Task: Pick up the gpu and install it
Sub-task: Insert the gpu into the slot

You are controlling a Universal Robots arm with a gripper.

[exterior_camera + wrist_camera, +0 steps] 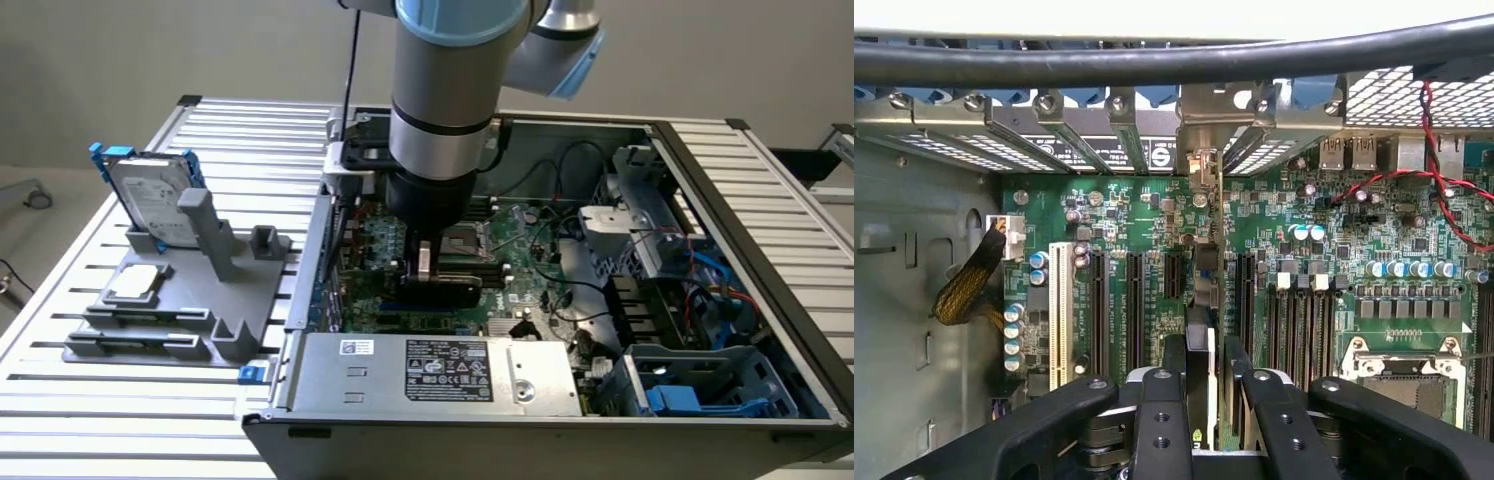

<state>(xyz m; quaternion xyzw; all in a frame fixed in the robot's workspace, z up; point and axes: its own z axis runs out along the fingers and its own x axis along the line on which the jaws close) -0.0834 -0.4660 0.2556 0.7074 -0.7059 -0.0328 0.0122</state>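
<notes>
Fingers (1174, 362) clamp the gpu (1201, 385) edge-on; its lower edge is hidden, perhaps slotted.

"Can you see the top of the arm (447, 110)?"
"No, the picture's edge cuts it off. The arm hides a piece of the motherboard (534, 262) too."
"And the gpu (1201, 390)?"
"Just its thin edge. The gripper (1204, 345) covers its near end."
"The words on the label (447, 368)?"
"Too small to read."
</notes>
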